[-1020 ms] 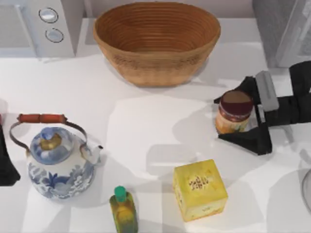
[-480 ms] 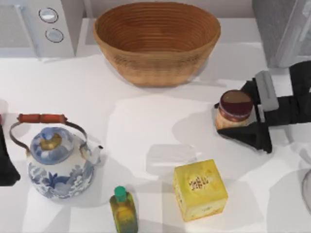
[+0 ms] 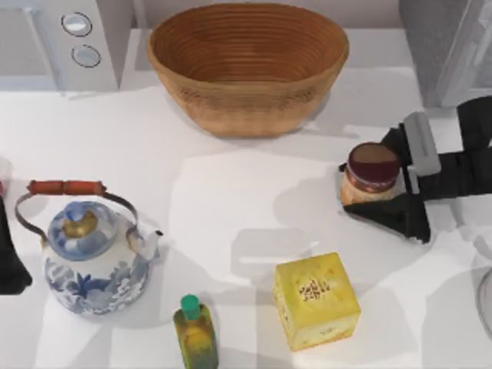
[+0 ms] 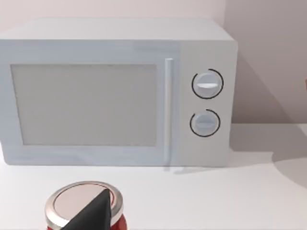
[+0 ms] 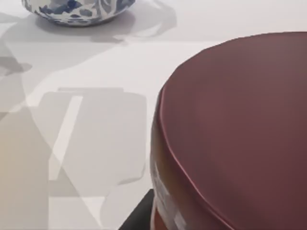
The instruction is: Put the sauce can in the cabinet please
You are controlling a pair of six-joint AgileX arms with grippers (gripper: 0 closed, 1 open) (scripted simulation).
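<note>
The sauce can (image 3: 372, 173), with a maroon top and an orange label, stands at the right of the table between the two black fingers of my right gripper (image 3: 373, 180), which is shut on it. In the right wrist view the can's maroon top (image 5: 240, 124) looms close, with a dark fingertip (image 5: 138, 216) at its side. The grey cabinet (image 3: 438, 46) with its paler door panel stands at the back right, behind the right arm. My left arm (image 3: 9, 261) is parked at the table's left edge.
A wicker basket (image 3: 247, 65) sits at the back centre and a white microwave (image 3: 65, 42) at the back left. A blue-and-white teapot (image 3: 92, 257), a green-capped bottle (image 3: 195, 332) and a yellow box (image 3: 316, 300) stand along the front. A red silver-lidded jar (image 4: 84, 206) sits by the left gripper.
The right gripper's fingers have drawn in against the sauce can, and the can has shifted slightly towards the back. The left arm has stayed still.
</note>
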